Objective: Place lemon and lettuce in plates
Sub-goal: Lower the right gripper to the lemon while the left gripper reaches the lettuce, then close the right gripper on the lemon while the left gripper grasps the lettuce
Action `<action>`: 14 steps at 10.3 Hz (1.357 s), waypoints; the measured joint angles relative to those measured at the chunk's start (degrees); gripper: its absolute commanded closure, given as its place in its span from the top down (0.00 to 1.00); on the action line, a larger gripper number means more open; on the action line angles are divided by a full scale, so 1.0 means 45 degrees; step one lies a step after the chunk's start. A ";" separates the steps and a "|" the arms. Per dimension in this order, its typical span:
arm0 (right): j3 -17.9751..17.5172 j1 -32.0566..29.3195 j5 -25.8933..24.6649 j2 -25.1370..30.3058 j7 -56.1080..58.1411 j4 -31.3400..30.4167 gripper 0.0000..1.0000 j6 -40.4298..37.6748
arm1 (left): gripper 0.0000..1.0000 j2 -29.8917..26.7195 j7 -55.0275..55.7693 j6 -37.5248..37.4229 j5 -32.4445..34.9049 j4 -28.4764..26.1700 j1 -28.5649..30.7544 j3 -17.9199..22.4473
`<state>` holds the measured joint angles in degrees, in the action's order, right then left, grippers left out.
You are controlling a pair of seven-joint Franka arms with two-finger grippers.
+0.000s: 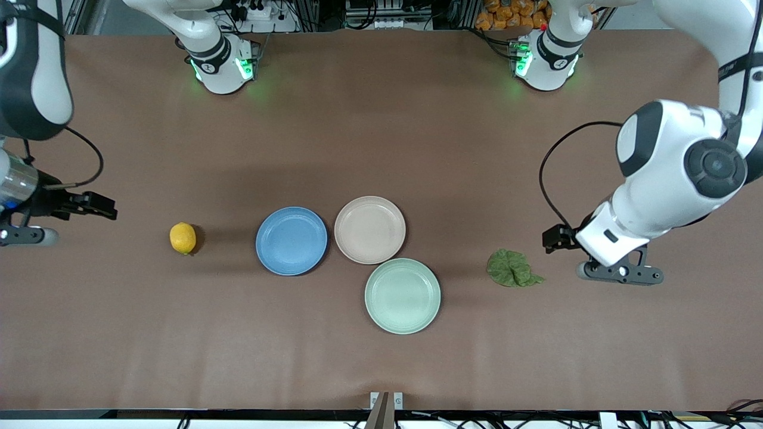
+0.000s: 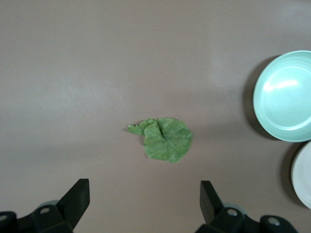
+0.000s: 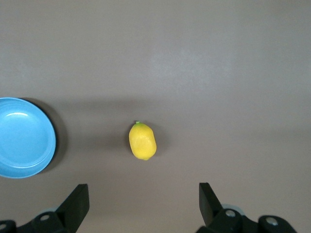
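Observation:
The yellow lemon (image 1: 182,238) lies on the brown table, toward the right arm's end from the blue plate (image 1: 291,241). The beige-pink plate (image 1: 369,229) sits beside the blue one. The dark green lettuce (image 1: 511,268) lies toward the left arm's end. My right gripper (image 1: 95,204) hangs open and empty over the table beside the lemon (image 3: 142,141); its jaws (image 3: 144,190) stand wide apart. My left gripper (image 1: 557,237) hangs open and empty beside the lettuce (image 2: 165,140), with its fingers (image 2: 145,187) spread.
A pale mint-green plate (image 1: 402,295) sits nearer the front camera than the beige-pink plate and touches it; it also shows in the left wrist view (image 2: 286,97). The blue plate's edge shows in the right wrist view (image 3: 22,138). The arm bases stand along the table's back edge.

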<state>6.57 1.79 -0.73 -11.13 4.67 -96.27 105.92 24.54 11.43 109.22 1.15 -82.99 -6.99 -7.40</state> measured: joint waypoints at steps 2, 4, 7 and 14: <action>0.0002 -0.0001 0.0002 -0.0107 0.0000 -0.1391 1.00 0.1949 | 1.00 0.0586 0.0726 0.0180 0.0004 0.0012 0.0017 0.0014; 0.0003 -0.0002 0.0003 -0.0341 0.0000 -0.3035 1.00 0.4364 | 1.00 0.1162 0.0826 0.0623 0.0004 0.0022 0.0042 0.0026; -0.0004 -0.0002 0.0004 -0.1235 0.0000 -0.4002 1.00 0.6177 | 1.00 0.2084 0.1736 0.1296 0.0005 0.0031 0.0048 0.0034; -0.0042 -0.0002 0.0127 -0.2648 -0.0004 -0.5299 1.00 0.9051 | 1.00 0.3596 0.3830 0.2920 0.0005 0.0026 -0.0642 -0.0016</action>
<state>6.38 1.78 -0.16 -23.05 4.65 -120.12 146.65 40.73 28.67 122.37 1.17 -82.88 -9.88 -7.47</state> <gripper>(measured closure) 0.000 0.000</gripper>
